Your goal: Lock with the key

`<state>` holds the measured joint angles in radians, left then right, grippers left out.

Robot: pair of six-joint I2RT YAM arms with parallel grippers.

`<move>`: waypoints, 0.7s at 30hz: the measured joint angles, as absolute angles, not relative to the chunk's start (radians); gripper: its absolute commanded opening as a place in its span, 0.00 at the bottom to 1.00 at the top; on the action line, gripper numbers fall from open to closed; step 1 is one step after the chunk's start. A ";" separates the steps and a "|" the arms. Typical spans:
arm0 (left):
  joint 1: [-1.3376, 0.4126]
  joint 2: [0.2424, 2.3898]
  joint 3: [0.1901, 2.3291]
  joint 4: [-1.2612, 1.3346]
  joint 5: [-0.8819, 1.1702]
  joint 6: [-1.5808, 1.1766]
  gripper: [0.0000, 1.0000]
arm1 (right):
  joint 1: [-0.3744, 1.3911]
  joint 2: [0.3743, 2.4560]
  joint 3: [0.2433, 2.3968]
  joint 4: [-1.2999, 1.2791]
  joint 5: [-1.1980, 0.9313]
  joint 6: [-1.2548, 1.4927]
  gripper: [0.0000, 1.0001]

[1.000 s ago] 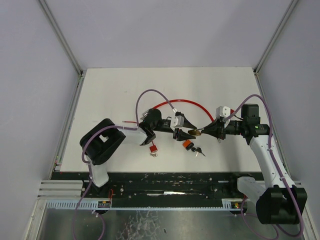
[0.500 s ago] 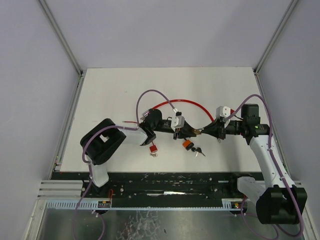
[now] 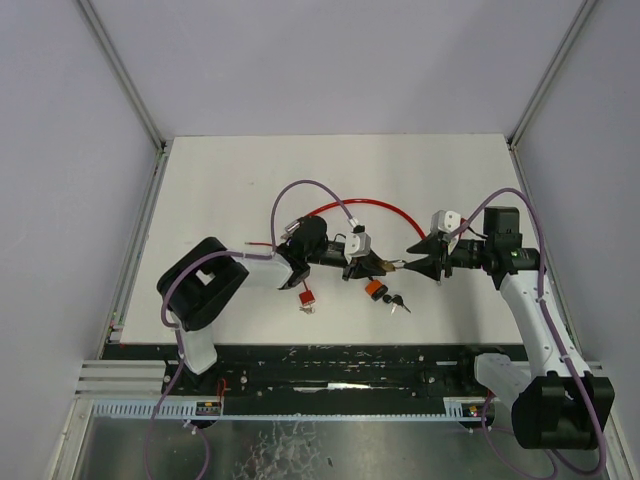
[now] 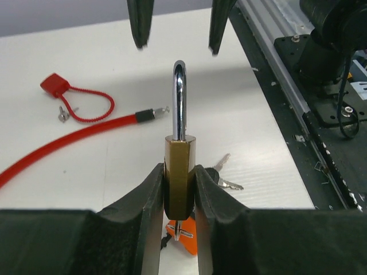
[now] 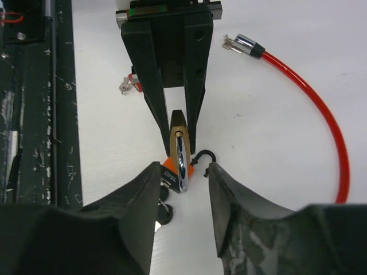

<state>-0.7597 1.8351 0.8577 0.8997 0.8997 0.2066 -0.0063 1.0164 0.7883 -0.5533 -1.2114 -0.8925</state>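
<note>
Right gripper [image 3: 407, 258] newly clear of brass, chrome-shackled padlock [image 4: 179, 177]

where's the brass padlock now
Mid-table in the top view, the padlock is clamped in the left gripper, by the orange tag, shackle pointing toward the open right gripper.

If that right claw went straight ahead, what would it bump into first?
Most likely the padlock: its steel shackle lines up with the gap between the open fingers of the right gripper. The left gripper clamps its brass body just beyond. Depth is unclear.
</note>
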 measured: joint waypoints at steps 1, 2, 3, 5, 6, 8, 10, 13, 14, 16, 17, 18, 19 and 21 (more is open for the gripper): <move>-0.757 1.835 0.858 0.883 0.900 0.212 0.00 | -0.009 1.010 0.789 -0.553 -1.208 -0.888 0.56; -0.755 1.835 0.858 0.866 0.900 0.219 0.00 | -0.012 1.002 0.789 -0.551 -1.200 -0.885 0.59; -0.751 1.835 0.858 0.854 0.900 0.223 0.00 | -0.014 0.995 0.790 -0.550 -1.195 -0.880 0.62; -0.750 1.835 0.858 0.834 0.900 0.230 0.00 | -0.020 0.986 0.793 -0.547 -1.191 -0.875 0.66; -0.750 1.834 0.858 0.827 0.900 0.233 0.00 | -0.021 0.984 0.796 -0.546 -1.188 -0.872 0.66; -0.747 1.831 0.858 0.814 0.900 0.237 0.00 | -0.021 0.992 0.799 -0.547 -1.187 -0.871 0.65; -0.745 1.827 0.858 0.806 0.900 0.238 0.00 | -0.020 1.016 0.805 -0.550 -1.185 -0.874 0.63; -0.745 1.824 0.858 0.801 0.901 0.241 0.00 | -0.011 1.063 0.815 -0.564 -1.161 -0.883 0.59; -0.745 1.823 0.858 0.799 0.902 0.241 0.00 | -0.007 1.073 0.816 -0.566 -1.153 -0.886 0.56; -0.745 1.823 0.858 0.796 0.902 0.241 0.00 | 0.009 1.087 0.816 -0.567 -1.130 -0.891 0.52; -0.745 1.823 0.858 0.794 0.902 0.242 0.00 | 0.019 1.089 0.816 -0.567 -1.119 -0.891 0.50; -0.745 1.823 0.858 0.791 0.902 0.242 0.00 | 0.025 1.090 0.816 -0.567 -1.113 -0.892 0.47; -0.745 1.823 0.858 0.789 0.902 0.242 0.00 | 0.034 1.090 0.816 -0.566 -1.106 -0.892 0.45; -0.745 1.823 0.858 0.782 0.902 0.242 0.00 | 0.045 1.093 0.816 -0.566 -1.097 -0.893 0.42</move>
<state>-0.7452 1.8229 0.8577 0.7822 0.9024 0.2417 0.0448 1.0931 0.8158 -0.5663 -1.0966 -0.8932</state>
